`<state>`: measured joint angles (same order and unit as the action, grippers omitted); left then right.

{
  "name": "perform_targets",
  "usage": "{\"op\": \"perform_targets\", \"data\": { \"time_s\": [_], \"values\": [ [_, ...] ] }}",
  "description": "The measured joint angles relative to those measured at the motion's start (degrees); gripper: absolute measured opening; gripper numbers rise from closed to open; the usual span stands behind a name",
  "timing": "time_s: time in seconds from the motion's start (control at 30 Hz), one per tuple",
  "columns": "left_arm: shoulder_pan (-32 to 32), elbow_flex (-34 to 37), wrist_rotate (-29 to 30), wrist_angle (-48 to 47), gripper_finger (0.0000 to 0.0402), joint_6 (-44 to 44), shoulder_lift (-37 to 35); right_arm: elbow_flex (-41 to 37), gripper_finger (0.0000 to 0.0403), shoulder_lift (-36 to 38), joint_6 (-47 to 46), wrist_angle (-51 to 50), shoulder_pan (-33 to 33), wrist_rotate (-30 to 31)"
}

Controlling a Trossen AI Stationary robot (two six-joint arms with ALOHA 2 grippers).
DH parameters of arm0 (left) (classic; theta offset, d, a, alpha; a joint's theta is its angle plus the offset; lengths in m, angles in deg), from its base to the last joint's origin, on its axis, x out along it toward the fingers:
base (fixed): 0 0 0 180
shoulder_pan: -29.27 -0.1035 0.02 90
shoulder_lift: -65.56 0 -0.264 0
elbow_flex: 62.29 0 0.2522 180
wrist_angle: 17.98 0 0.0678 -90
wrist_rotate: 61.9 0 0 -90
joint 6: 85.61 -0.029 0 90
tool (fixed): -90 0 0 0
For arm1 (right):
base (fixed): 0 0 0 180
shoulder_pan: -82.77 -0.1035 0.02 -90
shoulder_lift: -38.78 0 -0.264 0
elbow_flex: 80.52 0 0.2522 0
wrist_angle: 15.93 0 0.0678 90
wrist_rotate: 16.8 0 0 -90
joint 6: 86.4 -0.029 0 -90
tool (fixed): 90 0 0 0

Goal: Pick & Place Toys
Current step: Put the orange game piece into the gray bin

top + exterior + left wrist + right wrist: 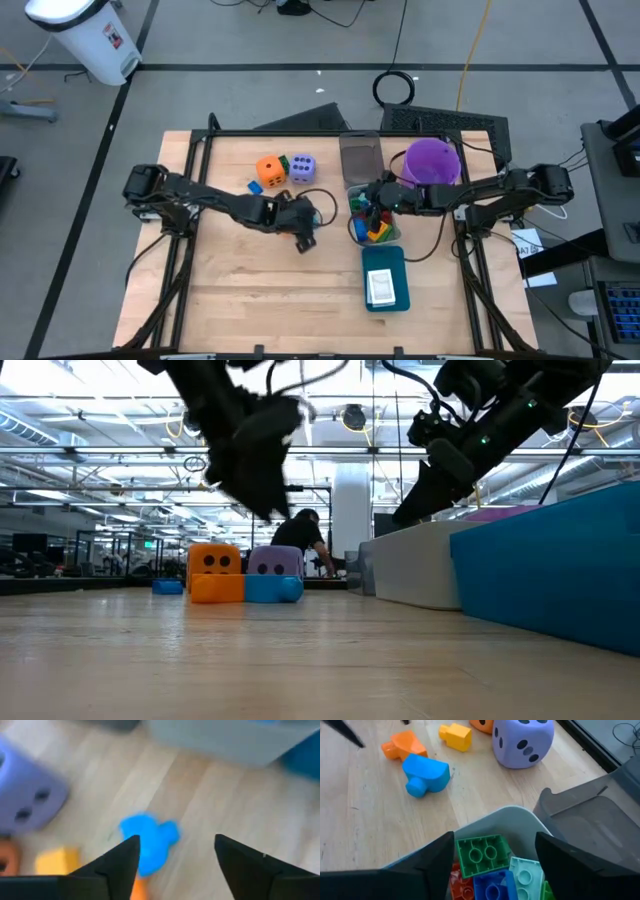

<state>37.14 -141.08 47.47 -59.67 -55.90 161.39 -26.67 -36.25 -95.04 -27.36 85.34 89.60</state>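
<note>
1. Toys lie in two groups on the wooden counter (pixel 250 280) — a loose cluster left of middle, and a heap of blocks in a pale bin (pixel 372 228) right of middle.
2. Loose cluster: orange die (pixel 270 170) and lavender die (pixel 301 169) side by side, a small green block (pixel 284 160) between them at the far side, a blue piece (pixel 254 186) just beside the orange die.
3. Right wrist view shows more near the lavender die (pixel 522 741): a blue block (pixel 425 773), an orange block (pixel 401 745) touching it, a yellow block (pixel 456 735) a little apart.
4. Left hand (pixel 303 237) hangs above the bare counter just on the near side of the dice; fingers (pixel 117 862) apart, nothing between them. Blue block (pixel 149 841) sits below, blurred.
5. Right hand (pixel 372 205) is over the bin, fingers (pixel 432 857) apart, empty. Under it: a green block (pixel 481 854), a blue one (pixel 490 885), a mint one (pixel 524 875), a red one (pixel 459 881).
6. Purple bucket (pixel 432 160) stands behind the right arm; a clear empty tub (pixel 360 158) beside it.
7. Teal tray (pixel 385 275) on the near side of the bin holds white cards (pixel 381 287).
8. Low view — a person (pixel 305 538) stands far off in the room, behind the dice.
</note>
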Motion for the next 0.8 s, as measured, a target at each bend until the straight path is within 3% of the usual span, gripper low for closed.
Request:
{"op": "perform_targets", "data": {
  "time_s": [0.17, 0.33, 0.5, 0.8],
  "values": [
    [-1.1, 0.0, -1.7, -10.3, 0.0314, 3.1, 1.4, 0.0, 0.0258, 0.0, -0.3, 0.0, 0.0, -0.2],
    [-2.1, 0.5, -1.8, -11.1, 0.0336, 0.4, 3.5, 0.0, 0.0253, 0.0, -0.8, -0.2, 0.0, -0.2],
    [-4.8, 3.9, -7.7, -7.0, 0.0331, -0.7, 4.4, 0.0, 0.0252, 0.0, -0.8, -0.4, 0.0, -0.2],
    [-9.3, 10.3, -11.1, -3.5, 0.0315, 3.9, 4.2, 0.0, 0.0252, 0.0, -0.8, -0.4, 0.0, -0.2]
  ]
}}
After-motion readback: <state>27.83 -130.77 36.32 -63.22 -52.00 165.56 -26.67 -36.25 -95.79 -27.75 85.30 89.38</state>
